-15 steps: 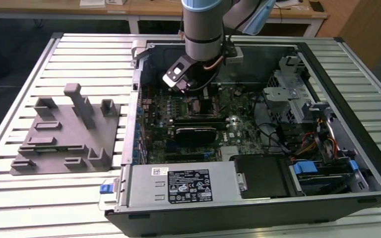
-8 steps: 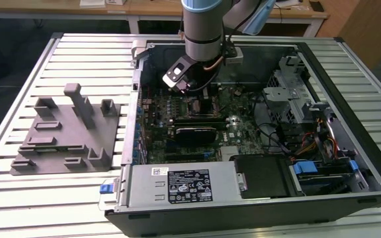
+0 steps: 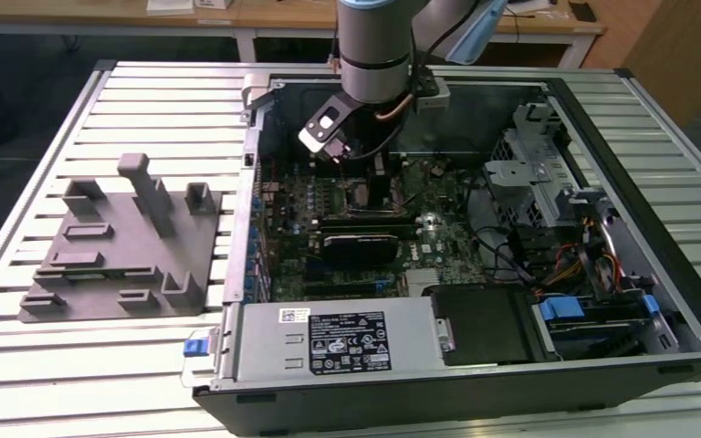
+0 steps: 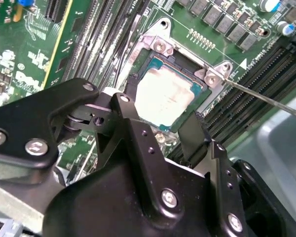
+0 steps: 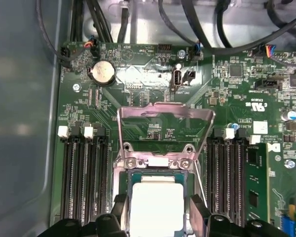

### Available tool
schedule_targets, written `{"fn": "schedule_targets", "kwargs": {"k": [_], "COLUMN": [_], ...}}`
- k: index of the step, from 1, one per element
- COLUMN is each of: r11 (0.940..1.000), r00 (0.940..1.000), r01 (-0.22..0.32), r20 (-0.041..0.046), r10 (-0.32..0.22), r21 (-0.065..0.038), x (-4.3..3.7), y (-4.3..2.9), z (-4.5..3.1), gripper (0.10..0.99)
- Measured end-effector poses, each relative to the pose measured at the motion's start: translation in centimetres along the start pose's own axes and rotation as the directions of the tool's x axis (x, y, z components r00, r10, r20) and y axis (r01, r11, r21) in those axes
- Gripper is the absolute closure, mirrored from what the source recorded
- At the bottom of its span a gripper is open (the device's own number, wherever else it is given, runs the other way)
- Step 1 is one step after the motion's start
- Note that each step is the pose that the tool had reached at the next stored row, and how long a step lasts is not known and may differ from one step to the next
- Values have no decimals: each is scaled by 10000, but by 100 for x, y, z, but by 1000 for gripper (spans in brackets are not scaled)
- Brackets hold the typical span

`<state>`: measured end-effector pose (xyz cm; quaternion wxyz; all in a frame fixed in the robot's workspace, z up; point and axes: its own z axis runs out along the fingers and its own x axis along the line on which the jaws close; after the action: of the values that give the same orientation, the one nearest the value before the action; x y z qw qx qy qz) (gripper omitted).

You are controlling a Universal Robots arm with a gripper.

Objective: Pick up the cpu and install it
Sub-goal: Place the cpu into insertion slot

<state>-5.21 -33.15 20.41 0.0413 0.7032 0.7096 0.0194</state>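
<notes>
The cpu (image 4: 167, 94), a small square chip with a pale silver top, lies flat in the motherboard socket (image 4: 160, 49). In the first wrist view the cpu (image 5: 157, 205) sits below the raised metal load plate (image 5: 163, 128). My gripper (image 4: 158, 114) hangs just above it, open, with one black finger (image 4: 126, 106) on each side of the chip and a small gap to its edges. From the exterior view, the gripper (image 3: 344, 155) reaches down into the open computer case over the board's upper middle.
A thin socket lever (image 4: 266, 98) juts out beside the socket. Memory slots (image 5: 84, 182) flank it on both sides. A grey plastic fixture (image 3: 120, 242) stands on the slatted table at the exterior view's left. The power supply (image 3: 326, 342) and drive cage (image 3: 546, 155) line the case.
</notes>
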Motion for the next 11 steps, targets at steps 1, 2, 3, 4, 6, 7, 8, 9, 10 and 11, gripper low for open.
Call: {"fn": "schedule_targets", "kwargs": {"k": [1,2,3,4,6,7,8,9,10,11], "r11": [10000,10000,10000,10000,10000,10000,10000,10000,10000,10000], "r00": [10000,10000,10000,10000,10000,10000,10000,10000,10000,10000], "r01": [0,0,0,0,0,0,0,0,0,0], "r20": [0,-1,-1,-2,0,-1,-1,0,0,0], "r10": [0,0,0,0,0,0,0,0,0,0], "r21": [0,-1,-1,-2,0,-1,-1,-1,0,0], "x": [0,0,0,0,0,0,0,0,-1,0], "y": [1,1,1,1,1,1,1,1,1,1], "z": [-10,-11,-12,-12,-13,-13,-13,-14,-14,-14], "gripper": [471,471,471,471,471,471,471,486,486,549]}}
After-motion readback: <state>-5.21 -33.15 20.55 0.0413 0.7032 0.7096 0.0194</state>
